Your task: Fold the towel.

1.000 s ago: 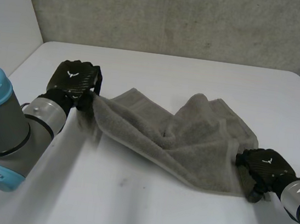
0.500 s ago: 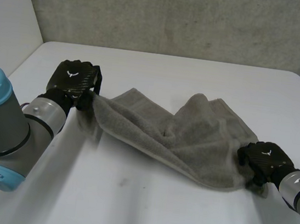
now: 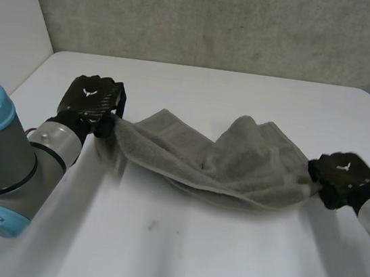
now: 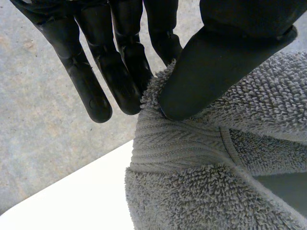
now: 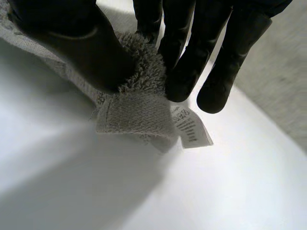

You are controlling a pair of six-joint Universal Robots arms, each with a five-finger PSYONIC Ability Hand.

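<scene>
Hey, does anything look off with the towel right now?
Nothing damaged. The towel hangs rumpled, humped in its middle, between the left hand and right hand, which pinch its opposite ends. A label pokes out beside the right hand.

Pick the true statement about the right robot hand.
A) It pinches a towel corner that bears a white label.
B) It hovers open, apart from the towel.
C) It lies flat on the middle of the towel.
A: in the right wrist view the right robot hand pinches a corner of the towel, and the white label hangs from that corner.
</scene>
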